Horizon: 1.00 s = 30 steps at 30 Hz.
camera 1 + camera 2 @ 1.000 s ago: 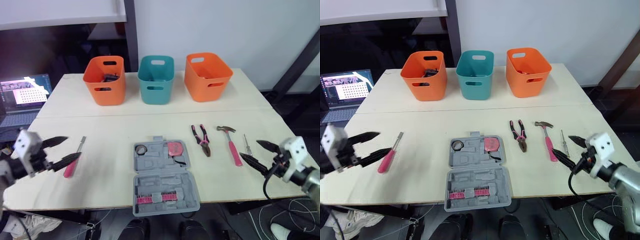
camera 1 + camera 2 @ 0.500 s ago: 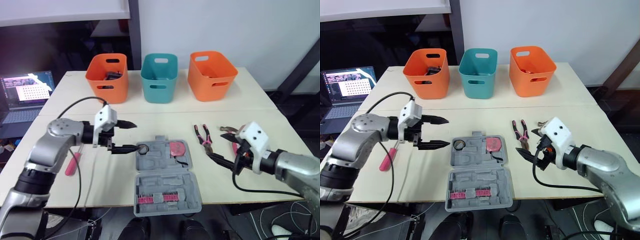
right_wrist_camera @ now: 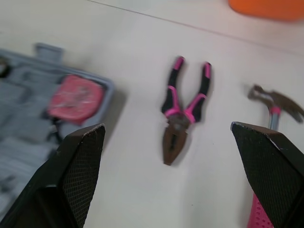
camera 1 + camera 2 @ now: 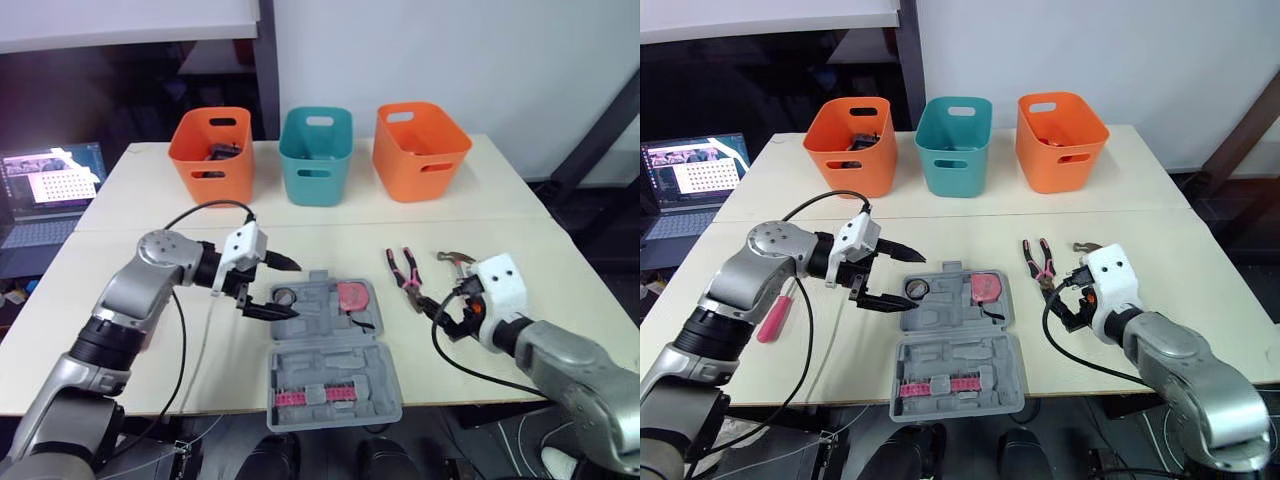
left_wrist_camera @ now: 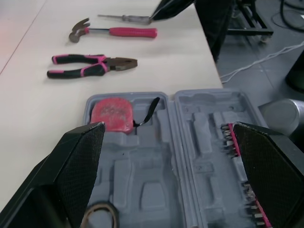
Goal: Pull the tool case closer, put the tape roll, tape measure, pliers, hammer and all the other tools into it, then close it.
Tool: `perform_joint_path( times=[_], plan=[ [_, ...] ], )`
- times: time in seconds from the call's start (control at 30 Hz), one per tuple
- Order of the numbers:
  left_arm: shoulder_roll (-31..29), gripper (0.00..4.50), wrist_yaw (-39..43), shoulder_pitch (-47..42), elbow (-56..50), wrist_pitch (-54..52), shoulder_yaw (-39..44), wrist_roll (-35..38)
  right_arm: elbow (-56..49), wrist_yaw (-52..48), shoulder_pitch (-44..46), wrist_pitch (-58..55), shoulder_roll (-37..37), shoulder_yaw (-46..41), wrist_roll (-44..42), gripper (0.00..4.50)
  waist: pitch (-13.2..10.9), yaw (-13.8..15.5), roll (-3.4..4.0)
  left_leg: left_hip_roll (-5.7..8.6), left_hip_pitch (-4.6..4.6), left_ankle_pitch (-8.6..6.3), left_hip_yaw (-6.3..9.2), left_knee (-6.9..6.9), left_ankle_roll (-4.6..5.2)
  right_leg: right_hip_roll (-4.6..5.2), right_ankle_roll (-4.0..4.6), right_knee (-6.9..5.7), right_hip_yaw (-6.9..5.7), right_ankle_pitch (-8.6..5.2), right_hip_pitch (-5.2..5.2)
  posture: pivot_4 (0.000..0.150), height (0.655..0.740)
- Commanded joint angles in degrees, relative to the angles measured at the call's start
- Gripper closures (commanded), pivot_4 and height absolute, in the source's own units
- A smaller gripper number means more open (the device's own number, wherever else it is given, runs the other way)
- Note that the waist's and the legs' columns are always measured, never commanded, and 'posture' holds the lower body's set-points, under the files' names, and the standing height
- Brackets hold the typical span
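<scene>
The grey tool case (image 4: pixel 330 345) lies open at the table's front centre. A tape roll (image 4: pixel 285 296) and a pink tape measure (image 4: pixel 351 297) rest in its far half. My left gripper (image 4: pixel 290 290) hovers open beside the case's far left corner, its fingers well above the table. Pink-handled pliers (image 4: pixel 405 280) lie right of the case, and a hammer (image 4: pixel 455 262) is partly hidden behind my right arm. My right gripper (image 4: pixel 1062 303) is open, just in front of the pliers. A pink-handled screwdriver (image 4: pixel 775 318) lies at the far left.
Two orange bins (image 4: pixel 211 155) (image 4: pixel 421 148) and a teal bin (image 4: pixel 315 152) line the table's back. A laptop (image 4: pixel 45 190) sits off the table's left side. A thin screwdriver (image 5: pixel 126 18) lies right of the hammer.
Both arms have swung in from the table's outer edges. The left gripper has reached the case's far left corner, and the right gripper has closed in on the pliers.
</scene>
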State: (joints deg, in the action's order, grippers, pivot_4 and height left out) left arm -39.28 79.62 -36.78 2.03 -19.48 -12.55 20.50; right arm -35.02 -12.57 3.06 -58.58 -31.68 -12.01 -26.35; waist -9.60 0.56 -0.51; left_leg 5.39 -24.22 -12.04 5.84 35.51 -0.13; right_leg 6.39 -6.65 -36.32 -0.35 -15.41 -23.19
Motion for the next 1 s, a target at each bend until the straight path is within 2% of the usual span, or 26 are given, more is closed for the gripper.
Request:
perform_joint_path(
  times=[0.03, 0.17, 0.37, 0.67, 0.77, 0.93, 0.97, 1.0],
  plan=[
    [-0.1, 0.0, -0.8, -0.9, -3.5, -0.3, 0.8, -0.1, 6.6, 0.3, 1.2, 8.6, 2.6, 2.9, 4.5, 0.02, 0.0, 0.0, 0.0, 0.0, 0.0, 0.0, 0.0, 0.0, 0.0, -0.01, -0.01, -0.03, 0.0, 0.0, 0.0, 0.15, 0.7329],
    [0.8, 0.0, -4.6, -0.3, -5.4, -3.1, 0.5, -0.7, 18.6, -1.1, 3.7, 19.1, 4.6, 8.0, 10.4, 0.02, 0.0, -0.3, 0.02, 0.0, 0.02, 0.01, -0.01, 0.08, -0.01, -0.25, -0.08, -0.11, 0.03, 0.05, 0.0, 0.15, 0.7329],
    [1.1, 0.0, -8.5, 3.7, -10.0, -6.0, 1.9, 0.5, 32.5, -3.1, 7.4, 29.1, 7.8, 11.6, 14.9, 0.02, 0.0, -1.1, 0.02, -0.01, 0.06, 0.01, 0.0, 0.17, -0.02, -0.31, -0.11, -0.38, 0.08, 0.06, -0.04, 0.15, 0.7329],
    [1.6, 0.0, -13.2, 4.7, -10.8, -5.4, 4.7, 0.5, 46.5, -4.5, 12.3, 38.1, 11.5, 11.7, 17.6, 0.02, 0.0, -1.5, 0.02, -0.03, 0.29, 0.06, -0.01, 0.18, -0.11, -0.37, -0.08, -0.69, 0.17, 0.05, 0.0, 0.15, 0.7329],
    [1.5, 0.0, -13.4, 4.7, -10.5, -5.3, 4.8, 0.8, 50.5, -4.4, 14.1, 40.5, 12.7, 11.8, 18.3, 0.79, 0.0, -1.6, 0.02, -0.03, 0.31, 0.07, -0.02, 0.18, -0.12, -0.38, -0.08, -0.71, 0.19, 0.05, 0.01, 0.15, 0.7329],
    [1.2, 0.0, -13.8, 5.8, -10.3, -4.8, 4.8, 0.6, 54.8, -3.7, 15.4, 42.3, 13.6, 10.1, 18.4, 3.25, 0.0, -1.5, 0.01, -0.03, 0.39, 0.07, -0.04, 0.19, -0.14, -0.38, -0.08, -0.72, 0.21, 0.05, 0.08, 0.15, 0.7329],
    [1.1, 0.0, -13.8, 6.0, -10.3, -4.8, 4.9, 0.6, 54.4, -3.8, 15.2, 42.3, 13.5, 9.9, 18.5, 3.54, 0.0, -1.5, 0.02, -0.03, 0.41, 0.07, -0.05, 0.18, -0.14, -0.38, -0.08, -0.72, 0.21, 0.05, 0.08, 0.15, 0.7329],
    [0.9, 0.0, -13.8, 6.3, -10.3, -4.6, 5.0, 0.7, 53.6, -3.9, 14.9, 42.1, 13.2, 9.7, 18.5, 3.53, 0.0, -1.5, 0.02, -0.03, 0.42, 0.07, -0.05, 0.18, -0.14, -0.38, -0.08, -0.73, 0.22, 0.05, 0.08, 0.15, 0.7329]
  ],
)
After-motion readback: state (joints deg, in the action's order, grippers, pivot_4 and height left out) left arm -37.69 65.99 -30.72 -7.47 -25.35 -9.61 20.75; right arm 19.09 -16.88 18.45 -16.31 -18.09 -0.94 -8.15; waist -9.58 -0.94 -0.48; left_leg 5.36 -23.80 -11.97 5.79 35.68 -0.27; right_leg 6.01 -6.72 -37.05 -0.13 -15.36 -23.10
